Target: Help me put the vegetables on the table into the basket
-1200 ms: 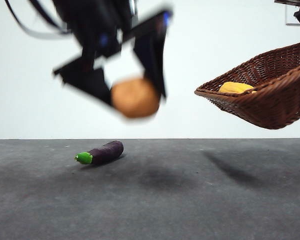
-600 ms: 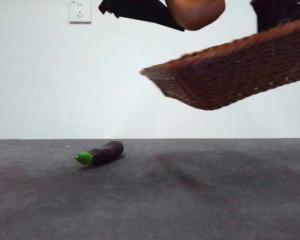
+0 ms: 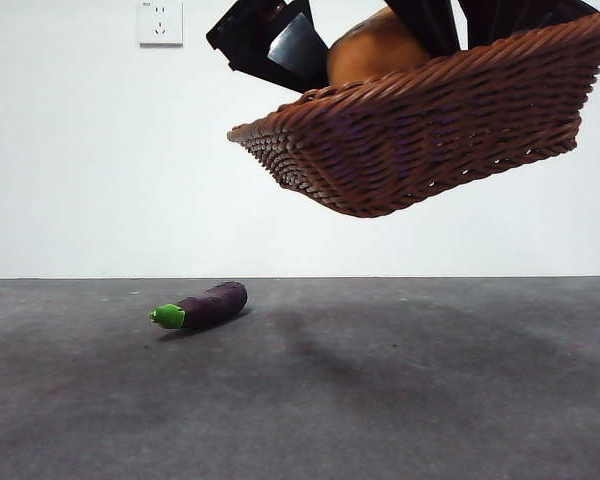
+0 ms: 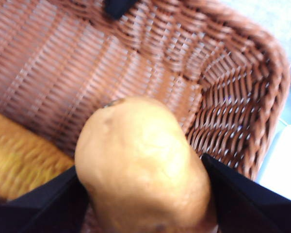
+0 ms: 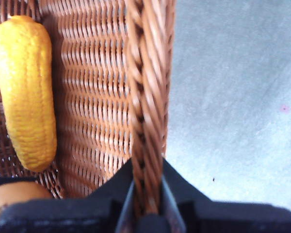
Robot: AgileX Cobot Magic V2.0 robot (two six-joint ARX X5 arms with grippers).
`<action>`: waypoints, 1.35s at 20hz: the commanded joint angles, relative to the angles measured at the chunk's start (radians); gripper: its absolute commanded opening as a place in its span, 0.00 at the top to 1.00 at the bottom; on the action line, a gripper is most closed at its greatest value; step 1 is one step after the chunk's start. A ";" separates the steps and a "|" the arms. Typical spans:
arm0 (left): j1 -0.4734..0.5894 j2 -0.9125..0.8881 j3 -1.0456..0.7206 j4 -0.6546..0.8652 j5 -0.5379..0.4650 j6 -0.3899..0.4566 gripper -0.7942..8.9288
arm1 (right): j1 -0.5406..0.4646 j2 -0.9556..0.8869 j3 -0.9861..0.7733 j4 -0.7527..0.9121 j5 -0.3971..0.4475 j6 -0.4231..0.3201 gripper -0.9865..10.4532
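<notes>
The basket [image 3: 420,130] hangs tilted in the air at the upper right, with my right gripper [image 5: 146,196] shut on its braided rim [image 5: 148,97]. The potato [image 4: 143,174] is clamped in my left gripper [image 4: 143,191], just inside the basket over its woven floor; in the front view the potato [image 3: 375,50] shows above the rim. The yellow corn cob [image 5: 26,92] lies in the basket. The purple eggplant [image 3: 202,306] with its green tip rests on the table [image 3: 380,400] at the left, well below the basket.
A white wall with a power socket [image 3: 160,22] stands behind the table. The tip of the right gripper's jaw [image 4: 117,6] shows at the basket's far rim in the left wrist view.
The basket has swung further left and turned its side toward the camera. The potato, held above the basket earlier, now sits lower, partly behind the rim. The eggplant has not moved.
</notes>
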 commanded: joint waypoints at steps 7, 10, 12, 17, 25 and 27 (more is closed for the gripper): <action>0.002 0.009 0.079 -0.040 -0.003 0.017 0.23 | 0.000 0.006 0.006 0.016 0.066 0.020 0.92; 0.023 0.009 0.267 -0.229 -0.101 0.040 0.23 | -0.023 0.006 0.006 0.011 0.069 0.011 0.92; 0.051 0.009 0.390 -0.388 -0.238 0.049 0.23 | -0.047 0.006 0.006 0.000 0.072 -0.004 0.92; 0.309 0.040 0.438 -0.601 -0.268 0.040 0.23 | -0.132 0.006 0.006 -0.035 0.079 -0.048 0.92; 0.619 0.348 0.438 -0.465 0.013 0.131 0.23 | -0.166 0.006 0.006 -0.048 0.087 -0.067 0.92; 0.645 0.423 0.438 -0.386 0.075 0.131 0.23 | -0.166 0.006 0.006 -0.046 0.087 -0.067 0.92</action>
